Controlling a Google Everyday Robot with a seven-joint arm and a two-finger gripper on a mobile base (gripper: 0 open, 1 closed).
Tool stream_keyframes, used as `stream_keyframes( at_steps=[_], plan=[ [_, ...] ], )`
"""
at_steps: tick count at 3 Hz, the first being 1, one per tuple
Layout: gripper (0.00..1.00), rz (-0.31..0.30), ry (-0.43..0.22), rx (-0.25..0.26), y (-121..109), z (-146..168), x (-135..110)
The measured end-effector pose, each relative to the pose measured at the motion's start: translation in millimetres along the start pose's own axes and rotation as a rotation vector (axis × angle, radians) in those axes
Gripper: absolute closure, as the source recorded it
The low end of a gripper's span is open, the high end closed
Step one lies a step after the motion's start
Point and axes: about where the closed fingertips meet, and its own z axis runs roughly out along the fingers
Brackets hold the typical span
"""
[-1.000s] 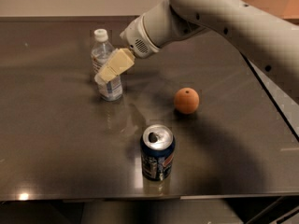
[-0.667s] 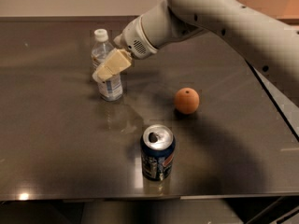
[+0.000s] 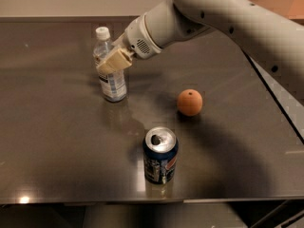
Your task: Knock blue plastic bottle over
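The blue plastic bottle (image 3: 110, 77) stands upright on the dark table (image 3: 57, 141) at the back left. It is clear and bluish, with a white cap and a pale label. My gripper (image 3: 113, 62) reaches in from the upper right on a thick white arm. Its beige fingers lie right in front of the bottle's upper body and seem to touch it, covering part of it. The bottle's lower half and cap stay visible.
A dark blue soda can (image 3: 160, 155) with a silver top stands near the table's front edge. An orange (image 3: 190, 102) lies to the right of the bottle, behind the can. The table's right edge (image 3: 280, 113) runs diagonally under my arm.
My gripper has shifted slightly left and closer against the bottle. The bottle still stands upright in the same spot. The can and the orange have not moved.
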Motion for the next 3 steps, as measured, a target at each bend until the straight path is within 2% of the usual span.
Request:
stream_keyframes(
  at_steps=[1,2,3],
  plan=[
    [0.88,-0.027,0.029,-0.002,5,-18,-4],
    [1.0,-0.086,0.12,-0.002,8,-41,-8],
    [1.0,-0.169,0.249,-0.044,10,-51,-3]
  ],
)
